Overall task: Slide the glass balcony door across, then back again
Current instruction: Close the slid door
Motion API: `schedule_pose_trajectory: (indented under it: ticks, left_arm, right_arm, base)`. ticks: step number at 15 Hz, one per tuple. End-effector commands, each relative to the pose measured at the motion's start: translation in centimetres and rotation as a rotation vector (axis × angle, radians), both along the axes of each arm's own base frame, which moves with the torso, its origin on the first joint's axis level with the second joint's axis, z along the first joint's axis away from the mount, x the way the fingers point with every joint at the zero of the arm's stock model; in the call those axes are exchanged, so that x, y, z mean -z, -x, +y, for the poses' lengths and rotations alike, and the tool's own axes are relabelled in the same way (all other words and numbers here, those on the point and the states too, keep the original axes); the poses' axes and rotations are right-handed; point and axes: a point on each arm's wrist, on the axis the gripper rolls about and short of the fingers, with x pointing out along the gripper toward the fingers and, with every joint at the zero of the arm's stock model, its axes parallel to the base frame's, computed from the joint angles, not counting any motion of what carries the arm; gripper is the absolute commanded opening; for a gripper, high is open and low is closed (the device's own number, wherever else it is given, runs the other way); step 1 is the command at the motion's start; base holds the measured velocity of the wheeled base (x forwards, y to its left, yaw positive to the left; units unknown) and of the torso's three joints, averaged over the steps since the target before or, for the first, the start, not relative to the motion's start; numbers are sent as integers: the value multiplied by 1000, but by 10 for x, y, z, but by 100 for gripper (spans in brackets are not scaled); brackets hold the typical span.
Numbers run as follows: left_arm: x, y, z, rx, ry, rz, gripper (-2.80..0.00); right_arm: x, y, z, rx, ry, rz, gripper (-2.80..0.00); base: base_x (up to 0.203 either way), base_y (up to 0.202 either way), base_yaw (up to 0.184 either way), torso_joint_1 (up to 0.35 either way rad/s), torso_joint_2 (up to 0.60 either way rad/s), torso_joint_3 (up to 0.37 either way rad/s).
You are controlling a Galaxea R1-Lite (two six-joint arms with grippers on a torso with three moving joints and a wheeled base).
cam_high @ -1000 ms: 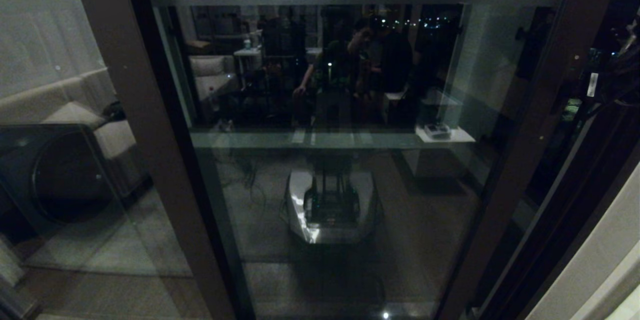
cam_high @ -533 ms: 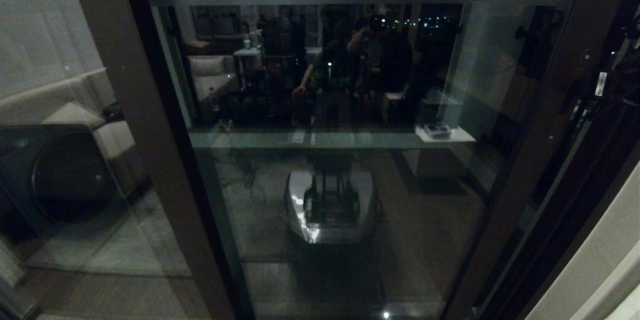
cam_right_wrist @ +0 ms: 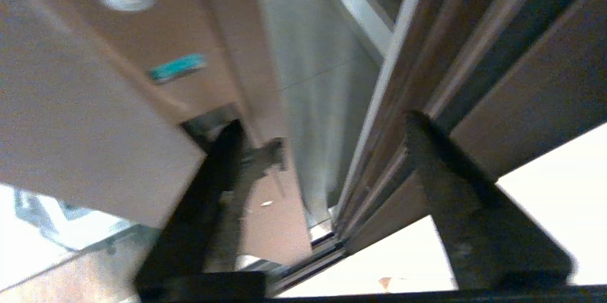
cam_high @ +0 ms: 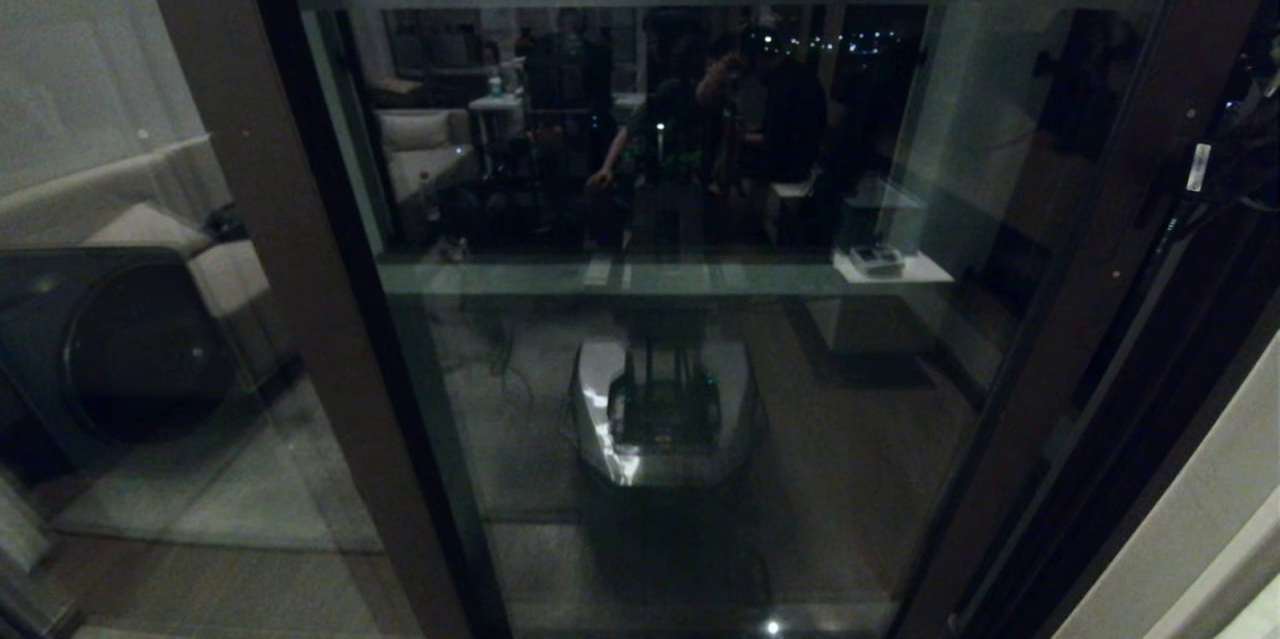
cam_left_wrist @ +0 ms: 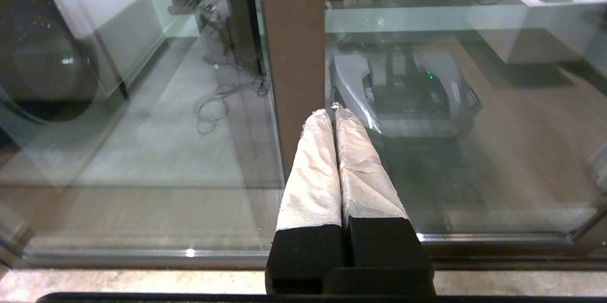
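fills most of the head view: door (cam_high: 680,319), a tall glass panel in a dark brown frame with a frosted top band bearing small characters. reflects a dim room and the robot's base. right stile (cam_high: 1090,269) slants down the right side, close to the outer frame (cam_high: 1190,399). fixed pane (cam_high: 120,219) on the left, showing a pale sofa (cam_high: 150,229).

left gripper (cam_left_wrist: 330,115) low before the door's left stile (cam_left_wrist: 291,56), cloth-wrapped fingers (cam_left_wrist: 313,170) pressed together, holding nothing.

right gripper (cam_right_wrist: 322,142) at the door's right edge, dark fingers (cam_right_wrist: 208,189) spread wide, one against the brown stile face near a recess, the other by the frame channel; nothing clamped between them.
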Motion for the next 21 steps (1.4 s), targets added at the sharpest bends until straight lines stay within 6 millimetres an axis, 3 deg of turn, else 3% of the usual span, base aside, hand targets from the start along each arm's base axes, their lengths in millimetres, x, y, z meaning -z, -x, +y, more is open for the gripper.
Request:
schedule_pose_trajectory:
  ticks: [1, 8, 21]
  left_arm:
    - [0, 0, 0, 0, 0, 0, -280]
    - [0, 0, 0, 0, 0, 0, -280]
    - [0, 0, 0, 0, 0, 0, -280]
  right_arm:
    - [-7, 7, -1, 12, 7, -10, -280]
    - [-19, 21, 0, 24, 20, -37, -280]
    - [-18, 32, 6, 1, 39, -9, -280]
  base:
    - [0, 0, 0, 0, 0, 0]
    - [0, 0, 0, 0, 0, 0]
    - [0, 0, 0, 0, 0, 0]
